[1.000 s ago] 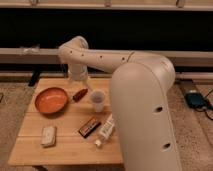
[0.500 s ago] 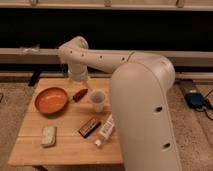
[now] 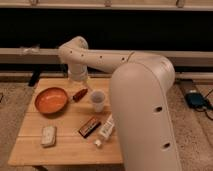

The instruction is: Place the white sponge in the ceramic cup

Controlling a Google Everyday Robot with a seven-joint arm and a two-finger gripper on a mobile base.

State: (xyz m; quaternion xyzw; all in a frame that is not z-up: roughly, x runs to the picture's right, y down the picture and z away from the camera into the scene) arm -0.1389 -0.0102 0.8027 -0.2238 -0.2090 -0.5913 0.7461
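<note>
The white sponge (image 3: 48,135) lies flat near the front left corner of the wooden table (image 3: 65,150). The ceramic cup (image 3: 97,100) stands upright near the table's middle, and I see nothing in it. My arm reaches in from the right, bends at the back, and comes down over the table's rear. The gripper (image 3: 79,86) hangs at its end, above a small red-brown object (image 3: 79,95), left of the cup and well behind the sponge.
A wide orange bowl (image 3: 50,100) sits at the left. A dark bar (image 3: 89,127) and a white plastic bottle (image 3: 105,131) lie in front of the cup. My large white arm body (image 3: 145,115) covers the table's right side. A dark wall rail runs behind.
</note>
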